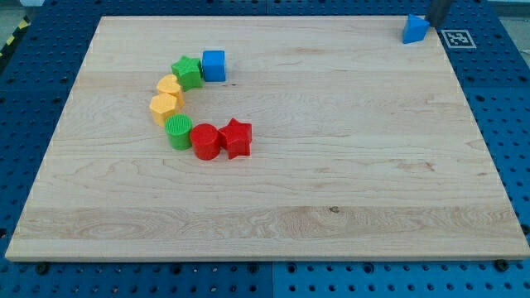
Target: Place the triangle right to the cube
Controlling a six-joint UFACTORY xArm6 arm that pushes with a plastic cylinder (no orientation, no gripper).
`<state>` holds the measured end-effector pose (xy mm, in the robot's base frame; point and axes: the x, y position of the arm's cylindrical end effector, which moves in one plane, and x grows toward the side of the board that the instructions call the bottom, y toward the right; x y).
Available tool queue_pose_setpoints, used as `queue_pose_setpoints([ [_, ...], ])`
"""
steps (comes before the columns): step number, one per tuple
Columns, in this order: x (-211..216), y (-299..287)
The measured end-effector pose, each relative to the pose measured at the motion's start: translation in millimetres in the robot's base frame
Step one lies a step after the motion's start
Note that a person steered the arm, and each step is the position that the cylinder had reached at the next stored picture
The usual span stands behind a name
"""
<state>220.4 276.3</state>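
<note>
The blue triangle [415, 28] lies at the top right corner of the wooden board [331, 182]. The blue cube [214, 65] sits far off at the upper left, at the top end of a curved row of blocks. My tip [432, 20] is just to the right of and above the triangle, close to it or touching it. Only the rod's lower end shows at the view's top edge.
Below the cube the row curves through a green star [187, 73], two yellow blocks [169, 86] [164, 107], a green cylinder [178, 131], a red cylinder [204, 141] and a red star [237, 137]. A black-and-white marker [458, 38] lies off the board's top right corner.
</note>
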Motion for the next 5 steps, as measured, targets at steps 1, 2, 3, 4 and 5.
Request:
queue_pose_setpoints([
  [1, 27.3, -28.0],
  [2, 50.8, -54.4],
  [3, 74.7, -87.3],
  [4, 93.2, -124.4],
  [5, 100.8, -164.3],
])
